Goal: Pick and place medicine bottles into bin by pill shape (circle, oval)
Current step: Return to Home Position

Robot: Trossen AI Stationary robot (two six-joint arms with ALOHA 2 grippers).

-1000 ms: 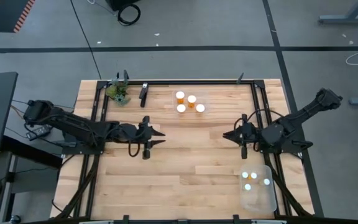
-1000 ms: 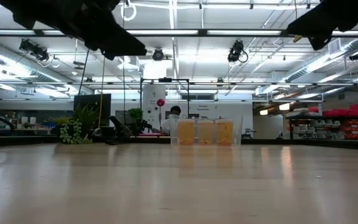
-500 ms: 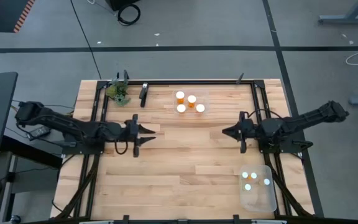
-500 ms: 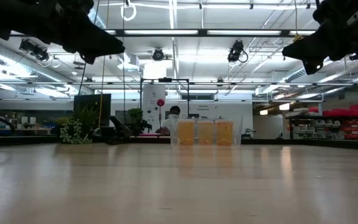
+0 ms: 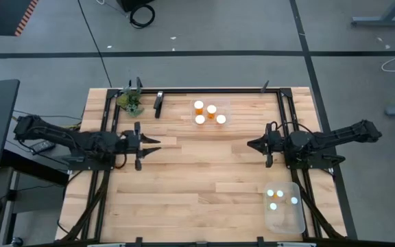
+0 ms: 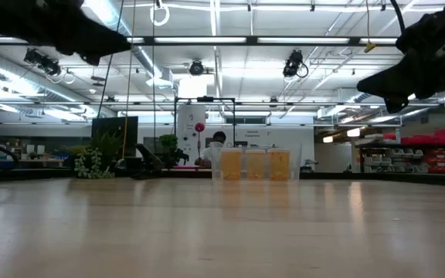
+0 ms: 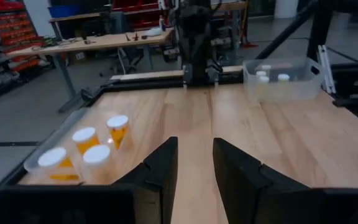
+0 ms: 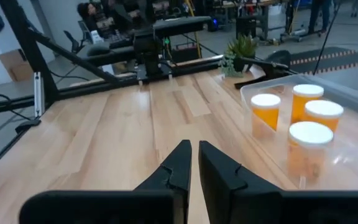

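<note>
Four orange medicine bottles with white caps [image 5: 210, 113] stand in a clear bin at the table's far middle; they also show in the low view [image 6: 255, 164], the left wrist view [image 7: 86, 146] and the right wrist view [image 8: 297, 118]. Four more white-capped bottles [image 5: 280, 199] stand in a clear bin [image 5: 285, 218] at the near right. My left gripper [image 5: 155, 144] is open and empty above the table's left middle. My right gripper [image 5: 251, 144] is shut and empty above the right middle. Both point at the table's centre, above the table top.
A green leafy clump [image 5: 130, 103] and a dark bar [image 5: 159, 103] lie at the far left. A black frame [image 5: 280, 110] runs along the table's far and side edges. Bare wood [image 5: 204, 171] lies between the grippers and toward the near edge.
My left gripper has drawn back toward the table's left edge, still open. My right arm has stretched out lower, and its gripper has come down a little while staying over the same spot. The bottles have not moved.
</note>
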